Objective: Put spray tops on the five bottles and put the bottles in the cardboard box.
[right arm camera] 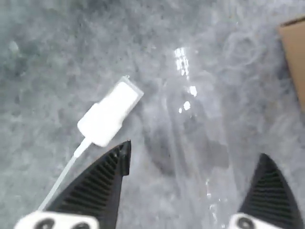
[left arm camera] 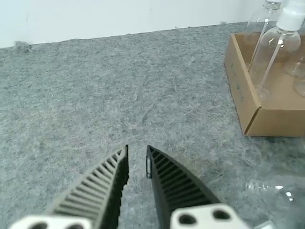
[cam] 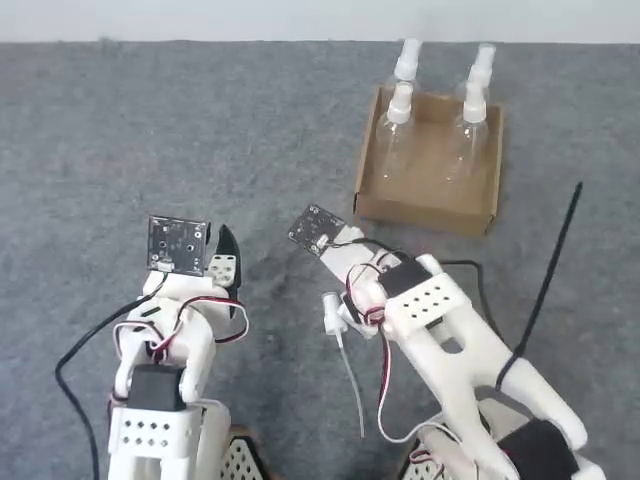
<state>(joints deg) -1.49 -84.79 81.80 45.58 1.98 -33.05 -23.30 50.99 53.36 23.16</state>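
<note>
Four spray-topped bottles (cam: 398, 125) stand at the cardboard box (cam: 425, 213), at least two inside it. The fifth bottle (right arm camera: 195, 114) lies uncapped on the tabletop (cam: 150, 130) near the box's front corner, w/ a loose spray top (right arm camera: 110, 118) just beside it. R gripper (right arm camera: 195, 151) hangs over the bottle, fingers spread wide, straddling it. L gripper (left arm camera: 137, 153) sits farther from the box, fingers just a narrow gap apart.

In the left wrist view the picture's edges cut off the lying clear bottle (left arm camera: 272, 187) past its neck and the far side of the cardboard box (left arm camera: 248, 102). In the right wrist view that bottle (right arm camera: 193, 119) is blurred, its outline hard to trace. The spray top (right arm camera: 108, 114) has a tube that passes behind a finger of the right hand (right arm camera: 194, 151).
</note>
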